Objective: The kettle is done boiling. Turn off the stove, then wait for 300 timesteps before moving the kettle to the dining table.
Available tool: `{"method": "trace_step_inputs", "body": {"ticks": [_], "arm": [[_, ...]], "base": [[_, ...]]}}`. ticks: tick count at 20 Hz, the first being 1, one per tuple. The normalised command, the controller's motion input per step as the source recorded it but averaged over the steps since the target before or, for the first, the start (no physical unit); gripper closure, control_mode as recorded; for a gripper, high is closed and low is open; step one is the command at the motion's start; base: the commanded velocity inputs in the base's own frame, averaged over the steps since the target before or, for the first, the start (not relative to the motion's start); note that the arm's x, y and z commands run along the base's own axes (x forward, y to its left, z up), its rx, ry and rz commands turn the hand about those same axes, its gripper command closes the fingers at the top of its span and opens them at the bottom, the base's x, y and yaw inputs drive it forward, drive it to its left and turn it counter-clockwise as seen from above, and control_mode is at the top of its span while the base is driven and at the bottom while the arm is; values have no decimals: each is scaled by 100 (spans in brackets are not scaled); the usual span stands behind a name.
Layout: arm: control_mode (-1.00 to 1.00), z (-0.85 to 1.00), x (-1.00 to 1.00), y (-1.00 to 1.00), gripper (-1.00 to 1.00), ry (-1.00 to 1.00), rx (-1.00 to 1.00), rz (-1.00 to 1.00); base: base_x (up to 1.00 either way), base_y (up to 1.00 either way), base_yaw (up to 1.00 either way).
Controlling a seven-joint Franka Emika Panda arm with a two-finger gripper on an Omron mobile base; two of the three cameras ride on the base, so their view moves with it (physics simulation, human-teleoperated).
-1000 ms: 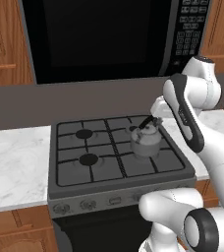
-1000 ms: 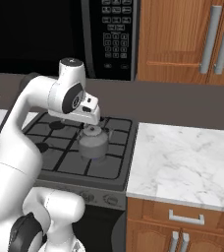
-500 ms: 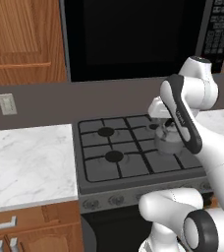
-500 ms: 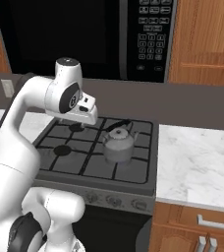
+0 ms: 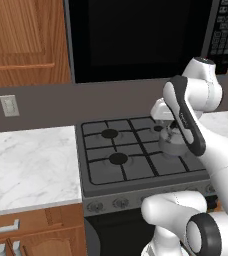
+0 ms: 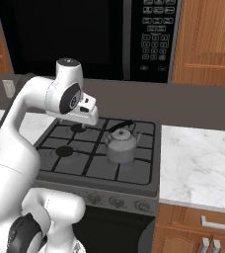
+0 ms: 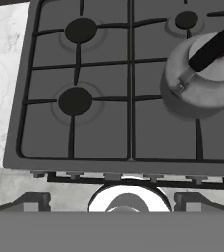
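Kettle (image 5: 172, 142) half hidden behind the arm in the left base view; in the hand view cut off at 2 o'clock, contents impossible to tell under the lid. Sits upright on the stove (image 6: 92, 165) grate at the front right burner. Gripper (image 6: 83, 122) spread wide, grasping nothing, hanging above the stove's middle, at 9 o'clock from the kettle and apart from it. Microwave (image 6: 85, 34) above, top cropped.

The stove (image 6: 85, 165) has bare grates over its left half and right rear part, so a hand could come down freely there. The kettle (image 6: 121, 146), with its arched handle, blocks the right front part. Overhead the microwave (image 6: 104, 39) limits height, while the marble worktop (image 6: 203, 165) lies bare on the right.
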Motion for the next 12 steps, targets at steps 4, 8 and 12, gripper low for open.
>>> {"method": "trace_step_inputs", "body": {"ticks": [4,8,12], "arm": [[-100,0,-16,-10,-100,-6,0,-3],[-100,0,-38,-21,-100,-11,2,-7],[-100,0,-45,-19,-100,-11,3,-9]], "base": [[0,0,0],[0,0,0],[0,0,0]]}}
